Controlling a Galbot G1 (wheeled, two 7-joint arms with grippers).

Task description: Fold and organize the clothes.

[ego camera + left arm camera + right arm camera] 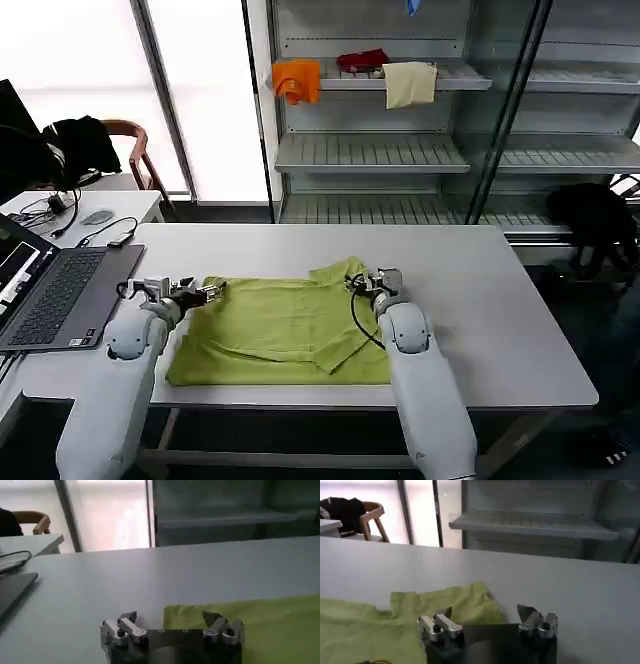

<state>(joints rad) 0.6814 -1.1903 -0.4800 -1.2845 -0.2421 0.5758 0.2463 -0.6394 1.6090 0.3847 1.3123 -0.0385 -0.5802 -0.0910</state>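
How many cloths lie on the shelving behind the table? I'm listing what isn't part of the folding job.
3, all on the same upper shelf: an orange cloth at its left end, a red cloth behind the middle, a cream cloth hanging over the front edge. Others may be hidden.

Lime-green T-shirt [285, 335], white table [500, 300], grey laptop [55, 295]

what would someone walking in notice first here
The lime yellow-green T-shirt stands out, lying partly folded on the near half of the white table. Both arms reach over it: the left end effector sits open at the shirt's far left corner, and the right end effector sits open at its far right edge. Behind, orange, red and cream cloths brighten an otherwise bare shelf unit.
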